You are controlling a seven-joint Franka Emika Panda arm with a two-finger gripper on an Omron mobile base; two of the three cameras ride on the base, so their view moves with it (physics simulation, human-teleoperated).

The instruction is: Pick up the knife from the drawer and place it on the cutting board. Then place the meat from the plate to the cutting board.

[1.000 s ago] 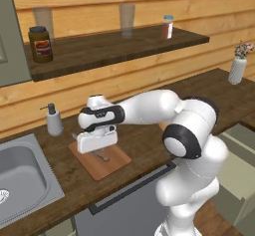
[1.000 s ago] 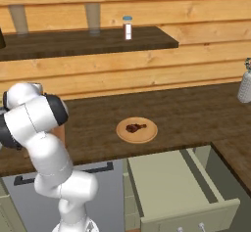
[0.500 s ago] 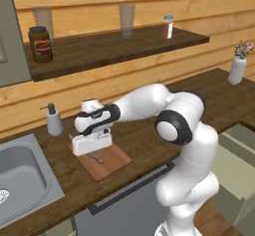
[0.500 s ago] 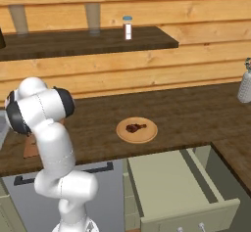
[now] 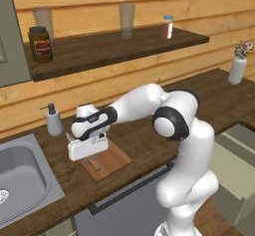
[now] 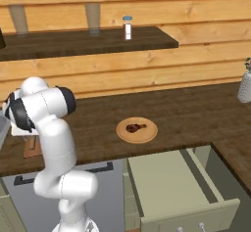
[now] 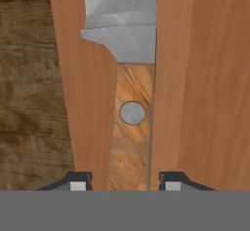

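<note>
Item: small knife (image 7: 131, 103), silver blade, brown wooden handle, lying on reddish-brown wooden cutting board (image 7: 200, 79) directly beneath my gripper (image 7: 122, 186). Gripper parted, holding nothing. Advice: lift straight up, avoid dragging handle.

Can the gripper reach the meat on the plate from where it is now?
Probably yes. The meat lies uncovered on the plate, with bare counter between it and the cutting board, where the gripper stands over the knife.
</note>
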